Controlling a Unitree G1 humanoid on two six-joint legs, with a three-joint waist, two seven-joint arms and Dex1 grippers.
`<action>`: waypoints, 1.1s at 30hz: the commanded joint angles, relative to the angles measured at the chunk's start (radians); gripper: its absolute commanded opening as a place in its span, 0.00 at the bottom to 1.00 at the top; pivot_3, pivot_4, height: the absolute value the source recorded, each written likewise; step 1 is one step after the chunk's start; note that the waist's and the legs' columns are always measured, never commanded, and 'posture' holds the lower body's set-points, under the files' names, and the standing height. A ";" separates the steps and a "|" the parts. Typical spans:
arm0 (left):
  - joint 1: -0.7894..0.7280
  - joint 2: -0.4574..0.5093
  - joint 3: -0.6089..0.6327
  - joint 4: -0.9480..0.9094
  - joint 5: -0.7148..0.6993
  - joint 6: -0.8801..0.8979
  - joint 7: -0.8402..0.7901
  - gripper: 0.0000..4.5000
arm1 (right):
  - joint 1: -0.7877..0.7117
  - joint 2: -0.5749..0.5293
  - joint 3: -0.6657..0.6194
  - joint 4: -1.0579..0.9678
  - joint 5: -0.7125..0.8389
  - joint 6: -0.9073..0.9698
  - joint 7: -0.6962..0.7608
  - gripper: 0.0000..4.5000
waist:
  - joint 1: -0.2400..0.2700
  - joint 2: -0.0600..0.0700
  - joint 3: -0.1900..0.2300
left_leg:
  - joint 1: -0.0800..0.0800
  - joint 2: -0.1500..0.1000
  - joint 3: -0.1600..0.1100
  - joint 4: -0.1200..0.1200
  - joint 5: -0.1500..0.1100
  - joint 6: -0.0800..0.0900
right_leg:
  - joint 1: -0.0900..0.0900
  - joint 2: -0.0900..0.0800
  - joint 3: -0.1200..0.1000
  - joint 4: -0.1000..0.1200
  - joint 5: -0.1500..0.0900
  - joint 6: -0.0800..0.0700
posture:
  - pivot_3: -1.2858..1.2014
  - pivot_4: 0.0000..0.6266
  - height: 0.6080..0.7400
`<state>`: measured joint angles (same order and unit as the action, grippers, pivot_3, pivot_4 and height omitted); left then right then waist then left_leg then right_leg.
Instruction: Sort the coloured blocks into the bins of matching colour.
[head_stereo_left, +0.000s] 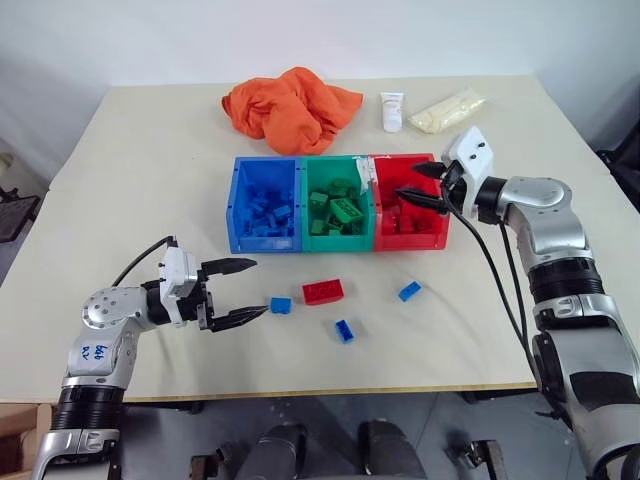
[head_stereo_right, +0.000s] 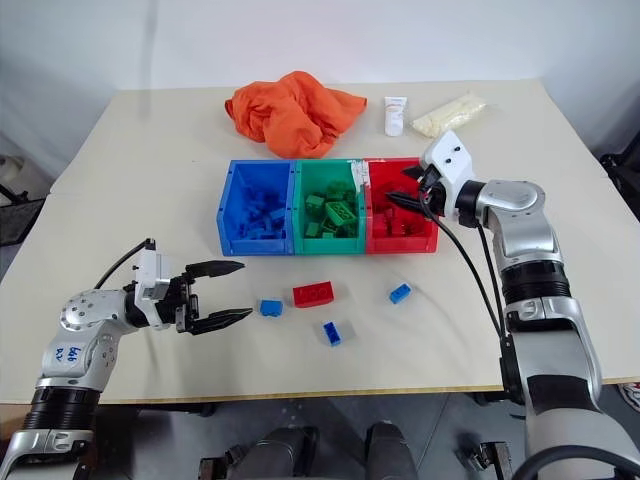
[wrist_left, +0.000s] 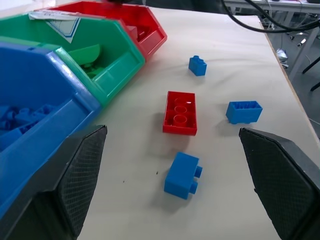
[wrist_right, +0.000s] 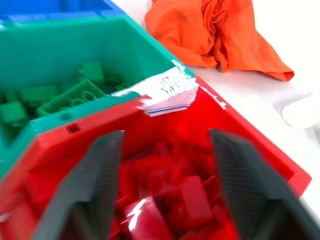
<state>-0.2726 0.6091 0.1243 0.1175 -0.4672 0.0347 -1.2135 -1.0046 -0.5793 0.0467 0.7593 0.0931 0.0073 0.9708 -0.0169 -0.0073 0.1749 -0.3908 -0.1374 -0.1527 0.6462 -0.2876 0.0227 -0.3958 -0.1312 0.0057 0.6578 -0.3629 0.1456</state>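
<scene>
Three joined bins stand mid-table: blue (head_stereo_left: 236, 200), green (head_stereo_left: 335, 162) and red (head_stereo_left: 410, 241), each holding several blocks of its own colour. In front of them lie a long red brick (head_stereo_left: 323, 291) and three small blue blocks (head_stereo_left: 281, 305) (head_stereo_left: 344, 331) (head_stereo_left: 409, 291). My left gripper (head_stereo_left: 258, 288) is open and level just above the table, pointing at the nearest blue block from its left. My right gripper (head_stereo_left: 408, 182) hovers over the red bin, open, with nothing between its fingers (wrist_right: 102, 175); red blocks (wrist_right: 192, 197) lie below it.
An orange cloth (head_stereo_left: 290, 108), a white tube (head_stereo_left: 392, 110) and a pale yellow bag (head_stereo_left: 447, 110) lie at the back of the table. Black cables (head_stereo_left: 495, 270) hang from my right arm over the table's right side. The front edge (head_stereo_left: 330, 392) is close below the loose blocks.
</scene>
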 joint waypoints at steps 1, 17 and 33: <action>-0.003 0.006 0.014 -0.013 -0.004 -0.017 0.001 1.00 | -0.026 -0.020 -0.022 0.013 -0.006 -0.063 0.002 0.94 | -0.004 0.000 0.000 | 0.000 0.000 0.000 0.000 0.000 0.000 | 0.000 0.000 0.000 0.001 0.000 0.000 | 0.52 0.24 1.00; -0.024 0.018 0.024 0.067 0.004 -0.039 -0.031 1.00 | 0.658 -0.420 -0.245 -0.661 0.235 0.145 0.330 0.99 | 0.012 0.000 0.000 | 0.000 0.000 0.006 0.004 0.000 0.001 | 0.001 0.000 0.000 -0.003 0.000 0.000 | 0.52 0.24 1.00; -0.008 -0.003 0.015 0.016 -0.002 -0.024 0.003 1.00 | 0.520 -0.274 0.030 -0.641 0.120 0.152 0.309 0.99 | -0.002 0.000 0.000 | 0.002 0.002 0.010 0.002 -0.001 0.001 | 0.001 0.000 0.001 -0.003 0.000 0.000 | 0.52 0.24 1.00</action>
<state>-0.2879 0.6052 0.1316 0.1728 -0.4632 0.0125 -1.2175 -0.4656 -0.8539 0.0705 0.1087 0.2265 0.1661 1.2747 -0.0187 -0.0072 0.1751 -0.3888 -0.1357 -0.1429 0.6485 -0.2886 0.0245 -0.3943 -0.1311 0.0068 0.6550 -0.3628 0.1457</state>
